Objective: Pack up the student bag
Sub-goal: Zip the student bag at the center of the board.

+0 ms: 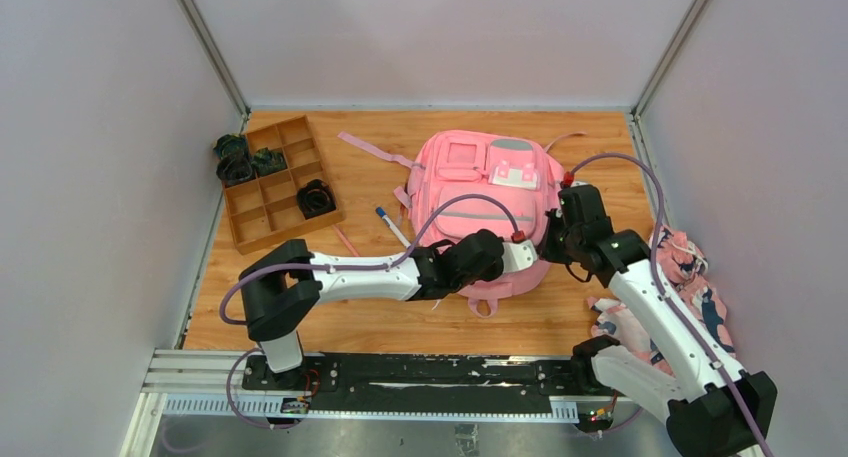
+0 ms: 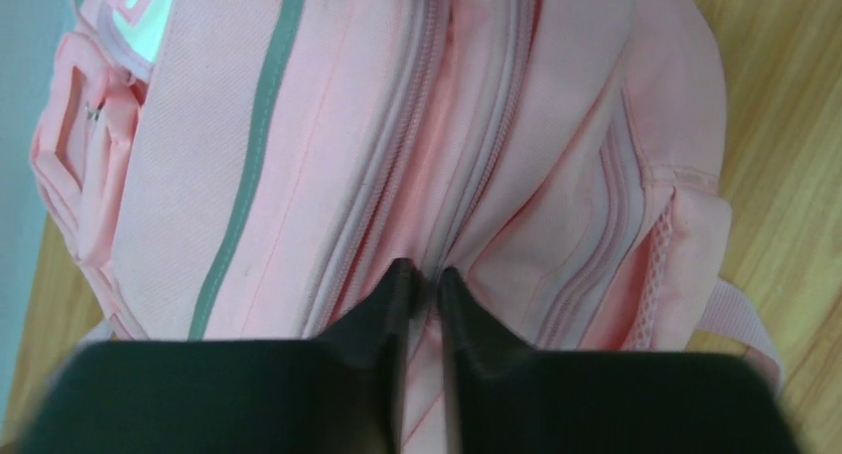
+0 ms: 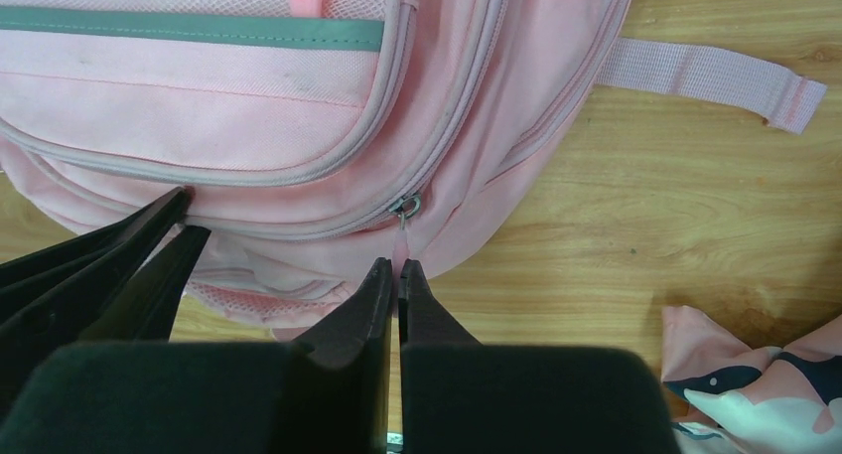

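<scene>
The student bag (image 1: 490, 192) is a large pink backpack lying flat in the middle of the wooden table, with a grey strip across its front. In the left wrist view my left gripper (image 2: 421, 273) is nearly shut, pinching a fold of the student bag (image 2: 298, 126) beside its zipper rows. My right gripper (image 3: 398, 267) is shut on the pink zipper pull (image 3: 401, 237), which hangs from the slider (image 3: 404, 208) on the bag's near edge (image 3: 199, 106). Both grippers meet at the bag's near right corner: left gripper (image 1: 533, 259), right gripper (image 1: 551, 245). The left gripper's fingers (image 3: 149, 250) show in the right wrist view.
A brown compartment tray (image 1: 262, 220) with dark items stands at the back left. A pen (image 1: 392, 227) and a pink pencil (image 1: 347, 242) lie left of the bag. A patterned cloth bundle (image 1: 680, 287) (image 3: 765, 384) lies at the right. A loose strap (image 3: 705, 76) trails on the wood.
</scene>
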You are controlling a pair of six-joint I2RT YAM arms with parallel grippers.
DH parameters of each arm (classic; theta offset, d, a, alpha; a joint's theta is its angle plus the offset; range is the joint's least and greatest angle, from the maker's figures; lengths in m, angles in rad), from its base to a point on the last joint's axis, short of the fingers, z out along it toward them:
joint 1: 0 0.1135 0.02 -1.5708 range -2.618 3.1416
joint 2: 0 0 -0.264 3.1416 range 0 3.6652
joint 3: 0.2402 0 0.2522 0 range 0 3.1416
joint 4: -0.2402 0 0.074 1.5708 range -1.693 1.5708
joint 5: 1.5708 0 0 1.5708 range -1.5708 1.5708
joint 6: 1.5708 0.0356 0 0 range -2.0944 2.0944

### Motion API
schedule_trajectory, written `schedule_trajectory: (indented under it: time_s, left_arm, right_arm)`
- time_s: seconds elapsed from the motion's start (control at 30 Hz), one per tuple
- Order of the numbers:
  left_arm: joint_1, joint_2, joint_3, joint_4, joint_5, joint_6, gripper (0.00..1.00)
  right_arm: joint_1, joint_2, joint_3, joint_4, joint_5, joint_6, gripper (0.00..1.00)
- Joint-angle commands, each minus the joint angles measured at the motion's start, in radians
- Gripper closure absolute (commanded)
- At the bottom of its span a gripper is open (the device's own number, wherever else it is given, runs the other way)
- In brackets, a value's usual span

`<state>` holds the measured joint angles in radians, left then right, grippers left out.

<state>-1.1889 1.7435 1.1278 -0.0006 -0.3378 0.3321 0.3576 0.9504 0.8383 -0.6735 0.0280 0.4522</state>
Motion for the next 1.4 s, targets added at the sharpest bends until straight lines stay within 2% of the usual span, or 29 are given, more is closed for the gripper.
schedule_trajectory:
  time_s: [0.0,0.03,0.17,0.33,0.57,0.73,1.1,1.2,1.37]
  left_arm:
    - [0.004,0.03,0.029,0.035,-0.075,0.03,0.95]
    - [0.005,0.029,0.029,0.028,-0.085,0.027,1.0]
    - [0.005,-0.03,0.001,0.015,-0.105,0.004,1.0]
    - [0.005,-0.134,-0.08,0.034,-0.037,-0.027,1.0]
    - [0.004,-0.177,-0.136,0.035,-0.007,-0.05,1.0]
    - [0.003,-0.218,-0.145,0.005,0.06,-0.068,1.0]
    - [0.005,-0.328,-0.226,0.036,0.143,-0.106,1.0]
    - [0.005,-0.326,-0.227,0.033,0.175,-0.11,1.0]
    - [0.005,-0.34,-0.242,0.063,0.185,-0.136,1.0]
  right_arm:
    - [-0.022,-0.037,-0.006,0.039,-0.041,0.0,1.0]
    - [-0.027,-0.029,-0.009,0.04,-0.041,0.0,1.0]
    - [-0.047,0.029,-0.008,0.043,-0.063,-0.008,1.0]
    - [-0.06,0.066,0.012,0.031,-0.03,-0.024,1.0]
    - [-0.124,0.07,0.049,-0.017,0.142,-0.045,1.0]
    - [-0.147,0.135,0.08,0.012,0.127,-0.04,1.0]
    - [-0.149,0.161,0.125,0.127,0.079,-0.12,1.0]
    - [-0.149,0.148,0.126,0.149,0.048,-0.156,1.0]
    - [-0.148,0.077,0.063,0.21,0.098,-0.176,1.0]
